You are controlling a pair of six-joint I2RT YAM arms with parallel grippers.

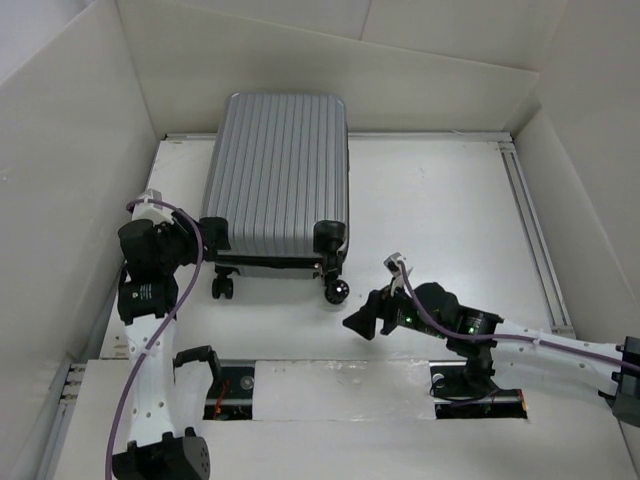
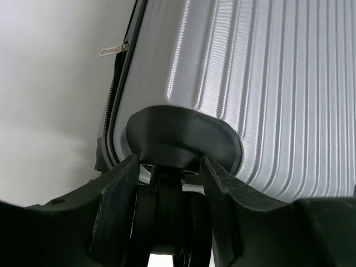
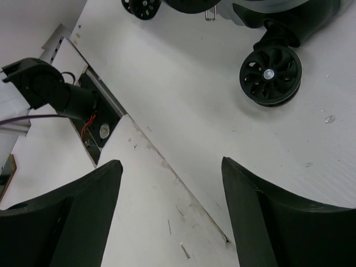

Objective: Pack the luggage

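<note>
The luggage (image 1: 280, 170) is a silver-grey ribbed hard-shell suitcase. It lies closed on the white table with its black wheels toward me. My left gripper (image 1: 197, 238) is at its near left corner. In the left wrist view my left gripper (image 2: 169, 167) has its fingers on both sides of a black wheel (image 2: 167, 217), under the wheel housing (image 2: 183, 130) of the shell (image 2: 267, 83). My right gripper (image 1: 360, 322) is open and empty above the table. It is just right of the near right wheel (image 1: 339, 291), which shows in the right wrist view (image 3: 271, 74) beyond my right gripper (image 3: 169, 162).
White walls enclose the table on three sides. A metal rail (image 1: 530, 230) runs along the right edge. A raised front board with a slot (image 1: 232, 392) holds the arm bases. A zipper pull (image 2: 114, 50) sticks out of the suitcase's side. Another wheel (image 1: 221, 287) sits near the left.
</note>
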